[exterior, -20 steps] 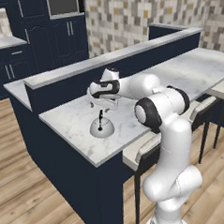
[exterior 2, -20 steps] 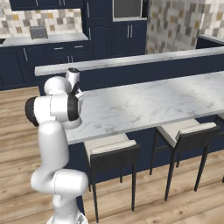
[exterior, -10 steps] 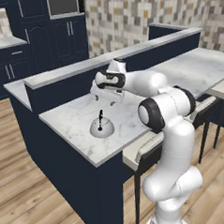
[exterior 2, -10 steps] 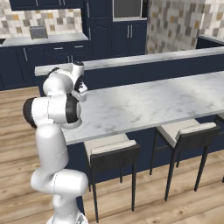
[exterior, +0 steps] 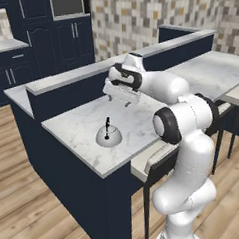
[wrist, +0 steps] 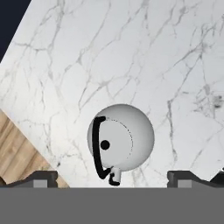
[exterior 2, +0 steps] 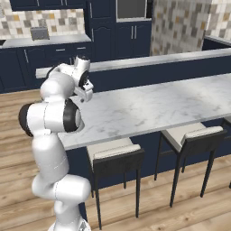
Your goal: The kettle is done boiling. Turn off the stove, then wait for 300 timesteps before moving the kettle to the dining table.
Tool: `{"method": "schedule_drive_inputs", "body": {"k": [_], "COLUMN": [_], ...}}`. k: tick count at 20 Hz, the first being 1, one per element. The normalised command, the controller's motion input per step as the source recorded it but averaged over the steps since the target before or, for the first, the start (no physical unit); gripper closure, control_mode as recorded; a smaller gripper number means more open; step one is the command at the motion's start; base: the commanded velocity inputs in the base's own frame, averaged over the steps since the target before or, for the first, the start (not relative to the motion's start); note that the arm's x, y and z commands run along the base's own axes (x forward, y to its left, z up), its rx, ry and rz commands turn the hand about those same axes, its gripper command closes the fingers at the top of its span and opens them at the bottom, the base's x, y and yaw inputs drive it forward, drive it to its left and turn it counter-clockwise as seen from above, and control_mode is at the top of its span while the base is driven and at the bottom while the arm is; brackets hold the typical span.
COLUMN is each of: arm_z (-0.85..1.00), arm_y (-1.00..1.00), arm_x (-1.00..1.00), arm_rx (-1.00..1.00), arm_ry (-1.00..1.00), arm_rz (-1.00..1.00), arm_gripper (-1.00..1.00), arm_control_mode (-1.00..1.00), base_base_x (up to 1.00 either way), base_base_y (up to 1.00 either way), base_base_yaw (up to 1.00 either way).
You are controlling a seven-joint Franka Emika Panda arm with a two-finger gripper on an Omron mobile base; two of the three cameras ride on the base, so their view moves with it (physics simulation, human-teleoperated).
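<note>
Both pincer point(wrist: 112, 177) fingertips point(wrist: 43, 178) are raised clear of the kettle point(wrist: 121, 142).

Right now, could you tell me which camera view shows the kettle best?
The hand view: the kettle sits near centre, seen from above, with its black handle plain against the marble dining table. The left base view shows it small, side-on. In the right base view the arm stands in front of that spot.

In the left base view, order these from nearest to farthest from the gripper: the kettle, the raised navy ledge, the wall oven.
1. raised navy ledge, just behind the gripper.
2. kettle, on the dining table, below-left.
3. wall oven, far behind.
</note>
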Motion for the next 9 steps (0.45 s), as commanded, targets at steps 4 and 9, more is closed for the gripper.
{"method": "schedule_drive_inputs", "body": {"k": [4,9], "arm_z": [0.16,0.04], "arm_y": [-0.3,-0.26], "arm_x": [-0.53,-0.53], "arm_rx": [0.0,0.0], "arm_ry": [-0.01,-0.01], "arm_rz": [0.0,0.0], "arm_gripper": [-1.0,-1.0], "arm_control_mode": [-1.0,-1.0], "base_base_x": [0.0,0.0], "base_base_y": [0.0,0.0], "base_base_yaw": [0.0,0.0]}}
